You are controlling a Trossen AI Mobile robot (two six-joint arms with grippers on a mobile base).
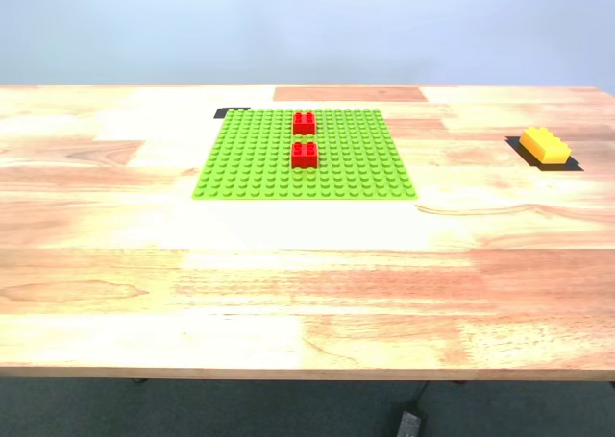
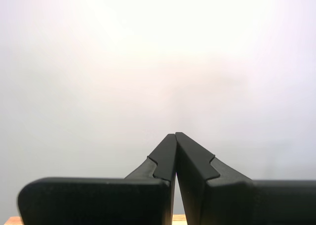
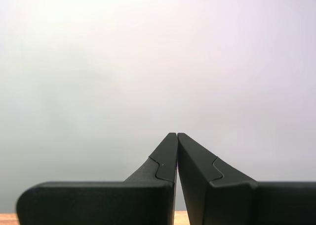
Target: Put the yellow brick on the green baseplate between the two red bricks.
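Yellow brick [image 1: 544, 146]: yellow-orange, studded, oblong, lying flat on a dark patch [image 1: 567, 161] on the wooden counter [image 1: 307, 283], well apart from the green baseplate [image 1: 250, 158], off its edge toward the exterior view's right. Baseplate: lime-green, studded, flat on the counter. Two red bricks [image 1: 304, 123] [image 1: 304, 155] stand on it in one line, a narrow gap of bare studs between them.

My first gripper [image 2: 175, 134]: fingers pressed together at the tips, holding nothing, facing a plain pale wall. My second gripper [image 3: 177, 134]: the same, tips meeting, empty.

Bare counter surrounds the baseplate on all sides.
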